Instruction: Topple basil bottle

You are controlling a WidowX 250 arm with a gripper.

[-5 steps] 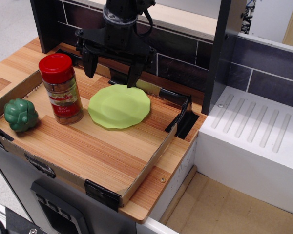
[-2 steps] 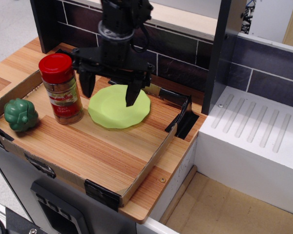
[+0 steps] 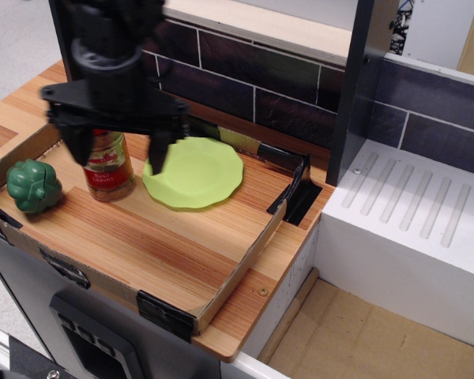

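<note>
The basil bottle (image 3: 107,170) stands upright at the left of the wooden tray (image 3: 166,245). Only its red-and-white label and brownish lower body show; its red cap is hidden behind the gripper's black body. My gripper (image 3: 118,154) is open and hangs in front of the bottle. One finger (image 3: 82,146) is on the bottle's left and the other (image 3: 156,156) on its right, but the jaws are in front of it, not around it. I cannot tell whether either finger touches the bottle.
A light green plate (image 3: 196,172) lies just right of the bottle. A small green pepper toy (image 3: 33,185) sits to its left by the tray's cardboard rim. A dark tiled wall (image 3: 245,75) is behind, a black post (image 3: 351,87) and a white ribbed drainboard (image 3: 411,209) to the right.
The gripper has moved left, from above the plate's back edge to in front of the bottle, now covering the red cap. The bottle, plate and toy have not moved.
</note>
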